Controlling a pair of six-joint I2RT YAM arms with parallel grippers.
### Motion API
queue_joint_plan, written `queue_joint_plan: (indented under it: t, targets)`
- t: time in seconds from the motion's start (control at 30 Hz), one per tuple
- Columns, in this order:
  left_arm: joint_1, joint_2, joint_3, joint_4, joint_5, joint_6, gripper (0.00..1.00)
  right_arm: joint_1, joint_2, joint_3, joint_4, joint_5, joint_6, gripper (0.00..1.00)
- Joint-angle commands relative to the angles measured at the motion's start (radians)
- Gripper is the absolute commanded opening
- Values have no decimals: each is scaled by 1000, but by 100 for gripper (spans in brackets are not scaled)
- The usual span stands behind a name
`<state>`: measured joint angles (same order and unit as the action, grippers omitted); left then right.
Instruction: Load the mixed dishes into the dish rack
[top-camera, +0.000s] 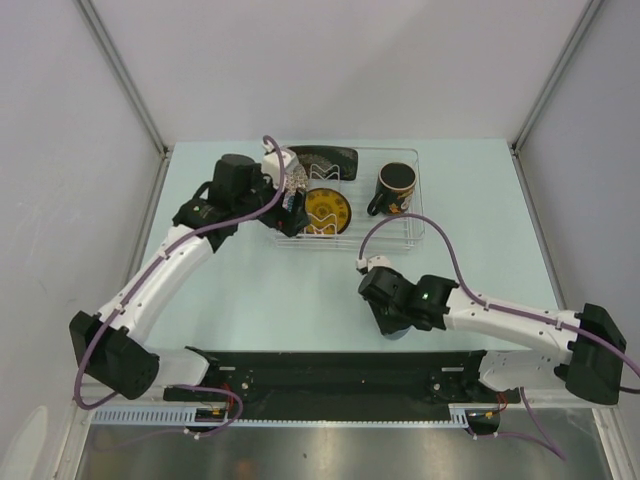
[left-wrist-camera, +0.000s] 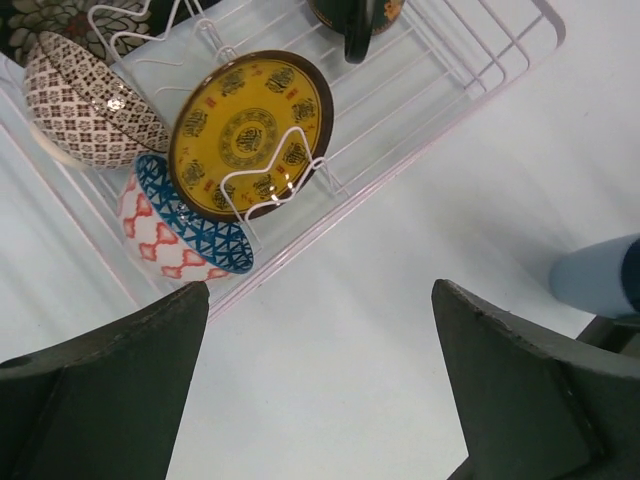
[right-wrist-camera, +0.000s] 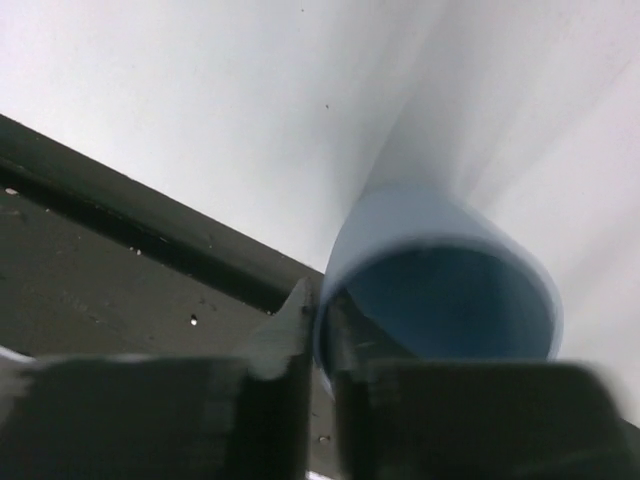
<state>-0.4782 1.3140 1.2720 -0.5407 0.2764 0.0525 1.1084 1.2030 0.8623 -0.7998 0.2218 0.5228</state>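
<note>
Inside rack (top-camera: 419, 200): yellow saucer (top-camera: 327, 211), mug (top-camera: 396, 188), black plate (top-camera: 325, 160), beige bowl (left-wrist-camera: 88, 98), blue bowl (left-wrist-camera: 190, 225). Five dishes done. One left: little blue cup (right-wrist-camera: 450, 270), at front edge of counter (top-camera: 300, 300), well apart from rack. Right hand (right-wrist-camera: 318, 310) pinches cup rim. Left hand (left-wrist-camera: 320, 300) wide open, holds nothing, beside rack.
</note>
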Motion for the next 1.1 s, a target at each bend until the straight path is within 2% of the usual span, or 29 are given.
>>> queue_joint_plan:
  t: [0.0,0.07,0.1,0.13,0.17,0.23,0.27,0.3,0.33,0.4,0.43,0.47,0.5,0.53,0.57,0.63,0.7,0.77,0.83,0.97,1.0,1.07]
  targets:
    - [102,-24,64,18,156,-81,100,-65,-74,76,40,-51,-32,0]
    - [142,-10,82,8,275,-106,100,-102,-138,115,71,-110,-58,0]
    - [185,-6,89,11,326,-140,100,-161,-163,145,94,-149,-64,0]
    - [209,-2,90,42,380,-164,100,-201,-225,158,128,-277,-67,0]
    - [257,-2,86,68,497,-228,100,-238,-253,164,211,-336,-43,0]
    - [297,2,61,169,616,-310,99,-368,-315,165,313,-495,8,0]
    - [312,10,55,201,736,-351,99,-412,-351,165,409,-540,34,0]
    - [334,13,37,238,782,-441,99,-448,-362,165,456,-583,99,0]
    - [340,19,21,334,838,-494,98,-514,-368,162,503,-660,130,0]
    - [342,36,-23,471,990,-688,98,-557,-369,152,675,-719,212,0]
    - [339,44,-73,645,1024,-765,98,-585,-361,143,744,-766,303,0]
    - [336,48,-100,724,1044,-836,97,-597,-350,129,889,-788,350,0]
    - [331,48,-138,781,1066,-921,96,-605,-318,126,954,-806,396,0]
    - [326,47,-144,833,1070,-936,96,-613,-300,124,1012,-835,486,0]
    - [313,47,-145,828,1078,-928,96,-619,-283,116,1112,-840,520,0]
    - [291,62,-132,814,1100,-928,96,-618,-238,115,1203,-843,581,0]
    - [259,65,-125,831,1097,-954,96,-618,-202,110,1235,-845,602,0]
    - [234,65,-128,927,1097,-1044,96,-616,-184,107,1266,-846,620,0]
    - [225,71,-140,1068,1097,-1121,96,-614,-169,104,1283,-849,625,0]
    - [210,94,-177,1378,1104,-1405,95,-613,-161,92,1295,-840,625,0]
    - [207,100,-187,1442,1103,-1433,95,-613,-160,87,1312,-842,628,0]
    - [191,102,-197,1453,1100,-1445,95,-611,-154,81,1329,-839,637,0]
